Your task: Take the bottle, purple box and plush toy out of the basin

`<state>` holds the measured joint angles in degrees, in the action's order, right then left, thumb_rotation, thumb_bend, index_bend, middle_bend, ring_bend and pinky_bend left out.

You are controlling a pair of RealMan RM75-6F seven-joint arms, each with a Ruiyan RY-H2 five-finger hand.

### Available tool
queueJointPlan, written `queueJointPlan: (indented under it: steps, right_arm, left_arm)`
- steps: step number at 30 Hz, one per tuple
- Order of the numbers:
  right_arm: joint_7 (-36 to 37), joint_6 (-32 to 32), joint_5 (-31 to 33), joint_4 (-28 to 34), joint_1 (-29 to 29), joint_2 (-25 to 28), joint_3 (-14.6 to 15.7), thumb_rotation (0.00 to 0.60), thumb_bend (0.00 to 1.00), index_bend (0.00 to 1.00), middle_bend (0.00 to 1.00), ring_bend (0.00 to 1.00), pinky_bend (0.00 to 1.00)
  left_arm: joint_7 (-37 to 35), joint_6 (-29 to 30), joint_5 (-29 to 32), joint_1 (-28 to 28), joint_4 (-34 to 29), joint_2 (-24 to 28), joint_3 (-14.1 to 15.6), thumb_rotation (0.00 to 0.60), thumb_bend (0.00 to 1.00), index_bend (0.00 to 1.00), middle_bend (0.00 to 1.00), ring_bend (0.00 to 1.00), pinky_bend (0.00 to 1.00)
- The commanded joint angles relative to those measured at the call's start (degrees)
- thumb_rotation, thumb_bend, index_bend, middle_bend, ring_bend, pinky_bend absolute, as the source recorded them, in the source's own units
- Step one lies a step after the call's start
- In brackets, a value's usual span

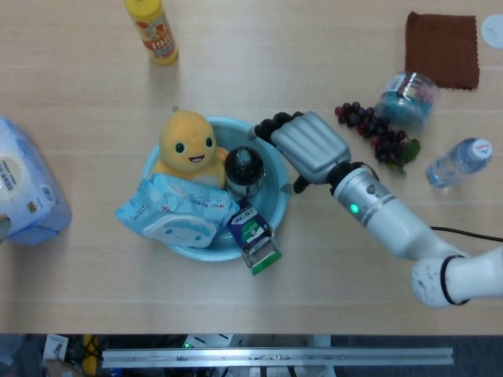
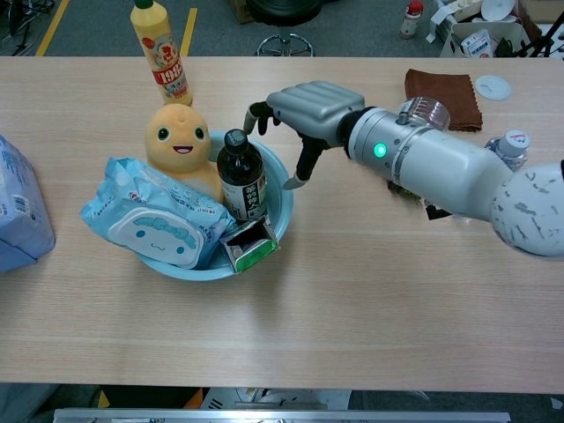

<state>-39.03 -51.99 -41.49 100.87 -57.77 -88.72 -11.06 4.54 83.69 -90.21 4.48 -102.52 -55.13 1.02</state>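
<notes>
A light blue basin (image 1: 278, 195) (image 2: 281, 189) stands left of the table's centre. In it a dark bottle (image 1: 244, 166) (image 2: 241, 181) with a black cap stands upright. A yellow plush toy (image 1: 187, 143) (image 2: 179, 141) sits at the back. The purple box (image 1: 253, 234) (image 2: 249, 244) with a green end leans over the front rim. My right hand (image 1: 302, 145) (image 2: 308, 106) hovers over the basin's right rim, fingers spread, holding nothing. Its fingertips are just right of the bottle's cap. Of my left hand only a fingertip shows, at the head view's left edge.
A wet-wipes pack (image 1: 177, 212) (image 2: 154, 220) fills the basin's left side. A yellow bottle (image 1: 154, 30) (image 2: 159, 51) stands behind. Grapes (image 1: 373, 129), a jar (image 1: 407, 98), a water bottle (image 1: 460, 161) and a brown cloth (image 1: 442, 49) lie at the right. A tissue pack (image 1: 23, 184) sits far left.
</notes>
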Motion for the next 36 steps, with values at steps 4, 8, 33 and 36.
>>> queueJointPlan:
  steps: [4, 8, 33, 36]
  right_arm:
    - [-0.55, -0.4, 2.43, -2.32, -2.47, -2.7, -0.48, 0.6, 0.0, 0.24, 0.29, 0.24, 0.38]
    - [-0.17, -0.01, 3.92, -3.78, -3.72, -4.08, -0.56, 0.6, 0.0, 0.24, 0.29, 0.24, 0.38]
    - [5.56, 0.42, 2.48, -10.71, -5.36, -9.54, -0.21, 0.6, 0.2, 0.44, 0.42, 0.38, 0.64]
    - [6.65, 0.24, 1.76, -11.47, -5.06, -9.98, -0.4, 0.6, 0.28, 0.48, 0.44, 0.42, 0.71]
  left_arm:
    - [-0.43, 0.08, 0.15, 0.01, 0.26, 0.18, -0.08, 0.6, 0.28, 0.01, 0.09, 0.1, 0.13]
    - [-0.61, 0.08, 0.39, -0.04, 0.34, 0.37, -0.1, 0.6, 0.28, 0.01, 0.09, 0.1, 0.13]
    - [-1.7, 0.45, 0.66, -0.5, 0.59, 0.89, 0.11, 0.6, 0.28, 0.01, 0.09, 0.1, 0.13]
    - [-1.82, 0.38, 0.78, -0.5, 0.8, 0.82, 0.09, 0.6, 0.28, 0.01, 0.09, 0.1, 0.13]
